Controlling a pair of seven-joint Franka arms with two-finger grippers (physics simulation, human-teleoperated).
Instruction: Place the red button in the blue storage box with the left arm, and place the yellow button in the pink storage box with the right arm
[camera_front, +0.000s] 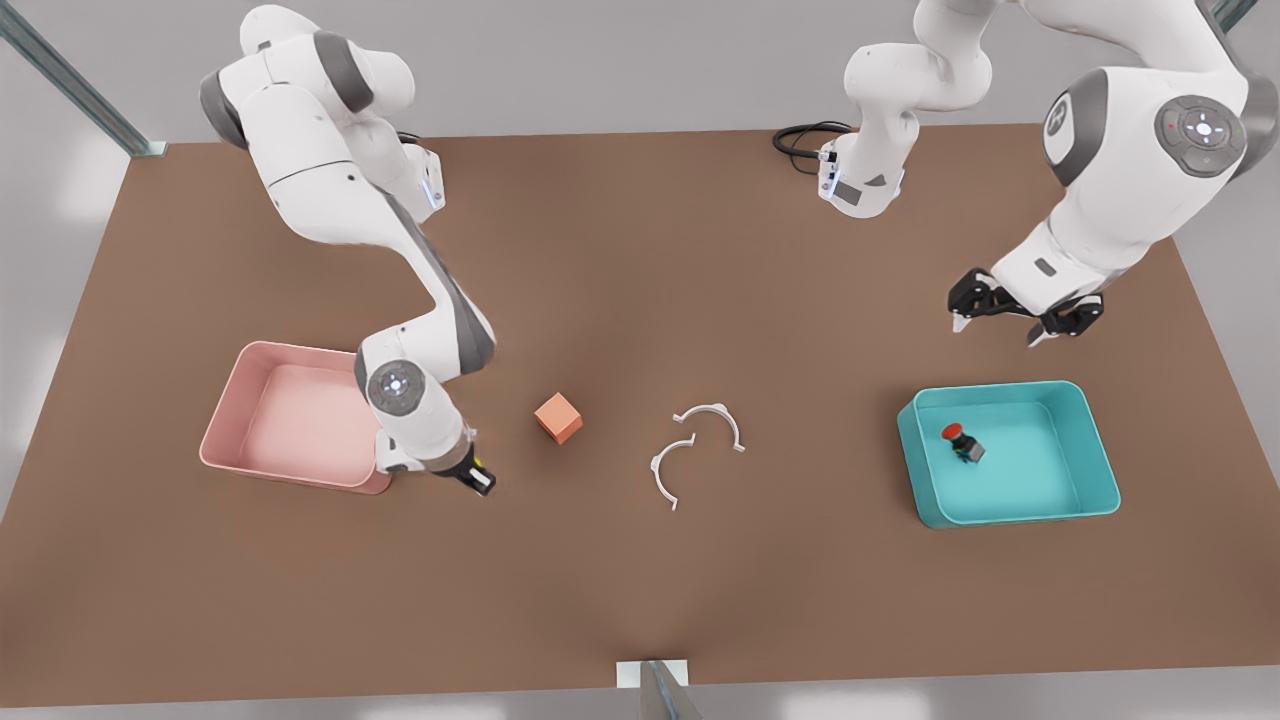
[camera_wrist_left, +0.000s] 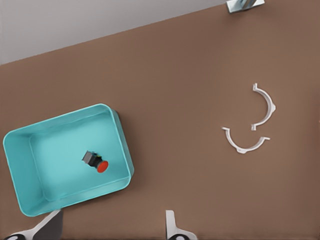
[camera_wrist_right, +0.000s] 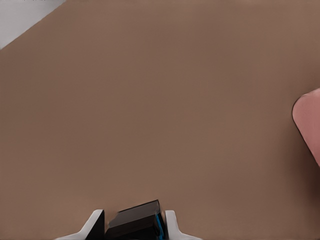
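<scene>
The red button (camera_front: 957, 438) lies tipped on its side on the floor of the blue storage box (camera_front: 1090, 440), on the front view's right. My left gripper (camera_front: 1000, 328) hangs open and empty above the table behind that box; in the left wrist view its fingertips (camera_wrist_left: 50, 222) frame the box (camera_wrist_left: 25, 190) and the button (camera_wrist_left: 98, 164). On the front view's left, my right gripper (camera_front: 478, 478) is shut on the yellow button (camera_front: 481, 468), low over the table beside the near corner of the pink storage box (camera_front: 225, 410). The right wrist view has the button's black base (camera_wrist_right: 135, 224) between the fingers.
A salmon-orange cube (camera_front: 558, 417) sits on the table just to the front view's right of my right gripper. Two white curved clips (camera_front: 710, 418) (camera_front: 668, 472) lie mid-table. A black cable (camera_front: 800, 137) coils at the far edge.
</scene>
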